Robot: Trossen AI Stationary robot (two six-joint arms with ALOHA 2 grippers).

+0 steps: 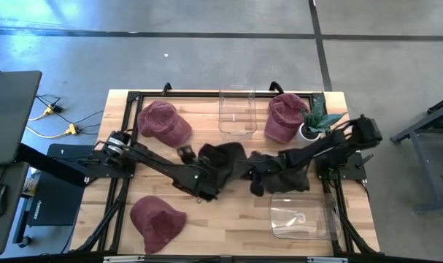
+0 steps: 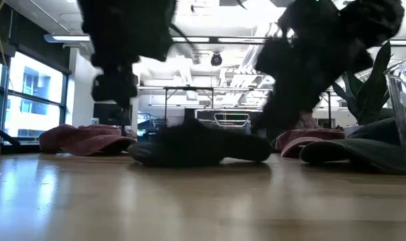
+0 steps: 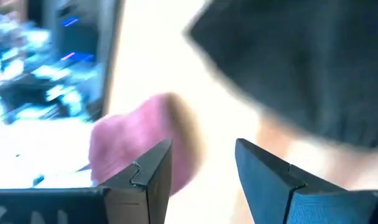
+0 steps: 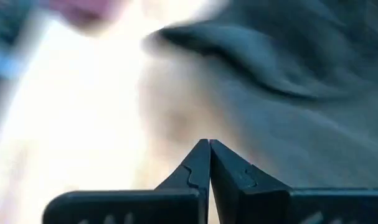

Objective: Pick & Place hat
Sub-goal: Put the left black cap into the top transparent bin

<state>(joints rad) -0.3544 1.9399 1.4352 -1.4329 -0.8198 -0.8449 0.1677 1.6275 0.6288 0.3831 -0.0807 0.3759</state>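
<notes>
Pale wooden surface (image 1: 228, 219) carries three maroon hats, two clear bins and a small potted plant (image 1: 312, 120). Two dark hats, soft and crumpled, lie mid-surface: one (image 1: 225, 157) just beside the left pincer (image 1: 206, 186), the other (image 1: 279, 175) under the right arm. The left pincer hangs over the wood with its fingers set apart, gripping nothing. The right pincer (image 4: 208, 163) has its fingertips pressed together, empty, just above the dark cloth.

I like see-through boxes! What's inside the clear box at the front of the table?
Nothing shows inside the clear plastic box, only wooden table through it. A dark grey hat overlaps its back rim.
</notes>
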